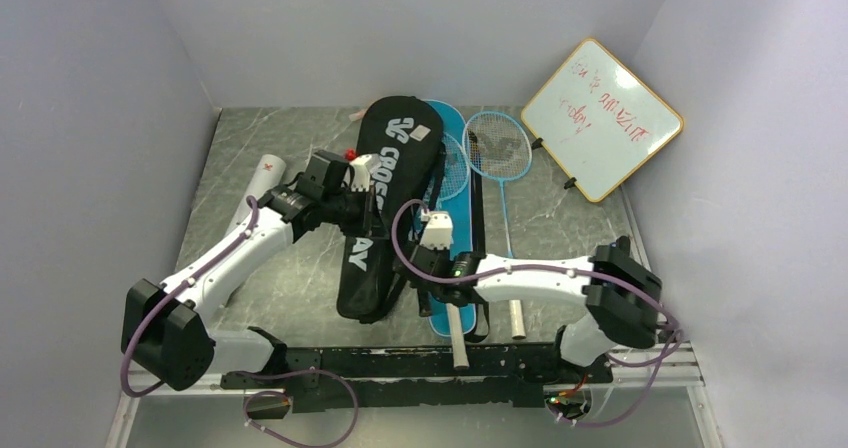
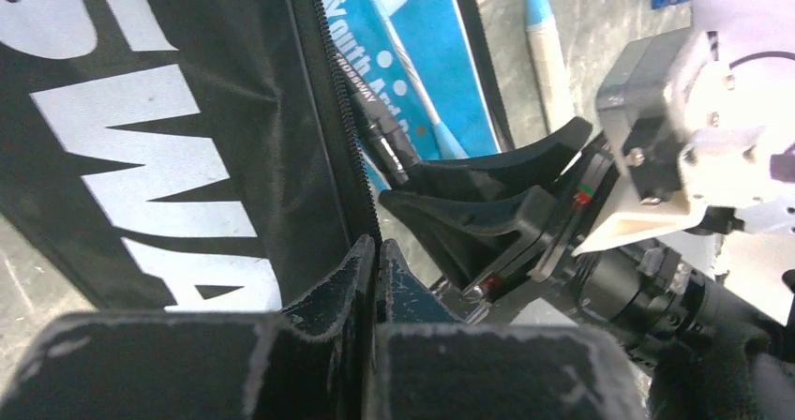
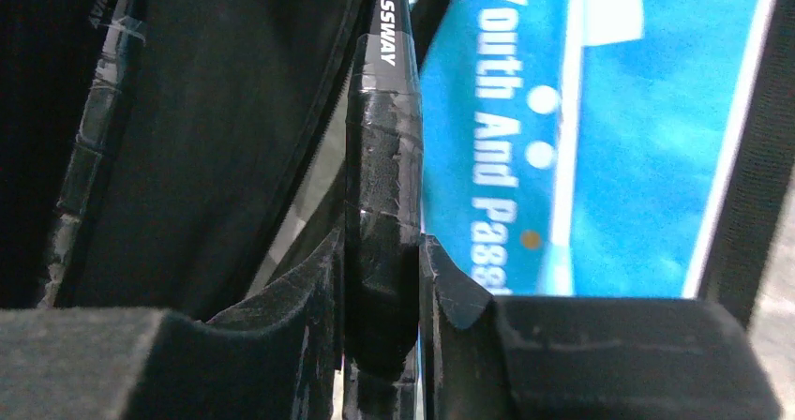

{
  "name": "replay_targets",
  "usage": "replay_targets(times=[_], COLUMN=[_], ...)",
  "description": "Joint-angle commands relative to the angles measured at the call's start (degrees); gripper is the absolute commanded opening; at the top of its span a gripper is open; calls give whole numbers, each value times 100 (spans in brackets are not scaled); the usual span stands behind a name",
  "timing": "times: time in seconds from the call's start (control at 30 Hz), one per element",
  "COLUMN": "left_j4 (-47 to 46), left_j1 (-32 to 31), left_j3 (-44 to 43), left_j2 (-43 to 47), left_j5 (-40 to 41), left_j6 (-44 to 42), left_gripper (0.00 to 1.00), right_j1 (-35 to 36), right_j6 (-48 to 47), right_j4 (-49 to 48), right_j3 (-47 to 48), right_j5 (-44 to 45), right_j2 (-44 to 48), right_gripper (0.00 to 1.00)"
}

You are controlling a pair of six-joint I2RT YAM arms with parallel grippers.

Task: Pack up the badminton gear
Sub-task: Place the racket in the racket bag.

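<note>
The left arm reaches from its base at the near left corner diagonally up over the desk [image 1: 560, 218], elbow low, wrist bent toward the middle. The left gripper [image 2: 377, 256] is pressed together on the zip edge of the black cover [image 1: 385, 183], about halfway along its right side.

The right arm stretches almost level from its base at the near right, pointing left. The right gripper [image 3: 380, 261] pinches the taped handle of a black racket [image 3: 380, 157], which runs up into the open side of the black cover. In the left wrist view the 2 grippers sit just beside each other.

The black cover lies lengthwise mid-desk, partly over the blue cover [image 1: 455, 183]. The blue racket [image 1: 497, 148] lies just right of both, head toward the far wall. The tube [image 1: 258, 183] lies near the left wall. A whiteboard [image 1: 600, 118] leans in the far right corner.
</note>
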State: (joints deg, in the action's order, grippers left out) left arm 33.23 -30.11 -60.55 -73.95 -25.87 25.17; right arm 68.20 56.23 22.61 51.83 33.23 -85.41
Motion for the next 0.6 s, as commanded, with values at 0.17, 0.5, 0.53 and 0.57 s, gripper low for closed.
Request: replay_targets(times=[0.17, 0.5, 0.53, 0.57], left_j4=[-259, 325, 340, 335], left_j1=[-39, -30, -28, -30], left_j3=[592, 624, 640, 660], left_j2=[173, 410, 470, 524], left_j5=[134, 1304, 1468, 1640], left_j6=[-117, -368, -353, -335], left_gripper=[5, 33, 40, 45], right_j1=[-323, -569, -611, -659], right_j6=[-638, -1050, -1060, -1072], right_j4=[-2895, -3540, -3624, -3676], right_j3=[57, -501, -587, -643], right_j5=[-554, -1251, -1419, -1598], right_j2=[-789, -385, -359, -347], right_gripper=[0, 28, 28, 29])
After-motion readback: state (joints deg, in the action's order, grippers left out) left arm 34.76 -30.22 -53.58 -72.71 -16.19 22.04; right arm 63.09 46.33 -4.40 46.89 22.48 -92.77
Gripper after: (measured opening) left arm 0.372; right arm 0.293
